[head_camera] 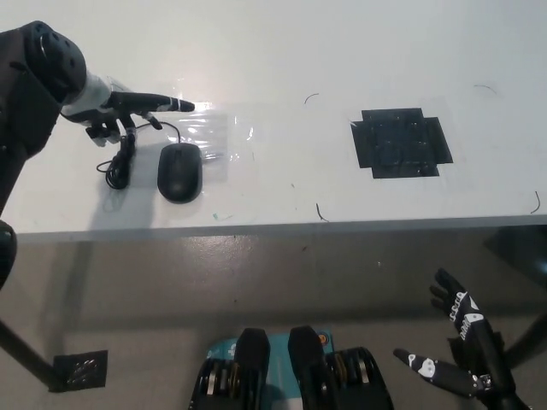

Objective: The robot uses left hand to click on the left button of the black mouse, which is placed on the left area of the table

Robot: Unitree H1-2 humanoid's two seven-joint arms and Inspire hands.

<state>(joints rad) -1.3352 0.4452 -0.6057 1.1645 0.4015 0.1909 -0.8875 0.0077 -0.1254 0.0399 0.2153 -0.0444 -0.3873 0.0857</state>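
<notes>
While you look down on the table (282,51), count one mouse (179,171), lying on its left part near the front edge, with its one cable (122,158) coiled just to its left. Your left hand (120,109) hangs over the table on the far side of the mouse, apart from it, one finger stretched out to the right over a clear plastic sheet (214,132) and the others curled under; it holds nothing. That sheet lies flat between the mouse and the far table, its near left corner touching or passing beside the mouse. One black taped square (400,143) sits well to the right. A few thin dark marks dot the tabletop. Nothing stands between the hand and the mouse. Your right hand (457,346) rests low at the near right, below the table edge, fingers spread wide, empty.
</notes>
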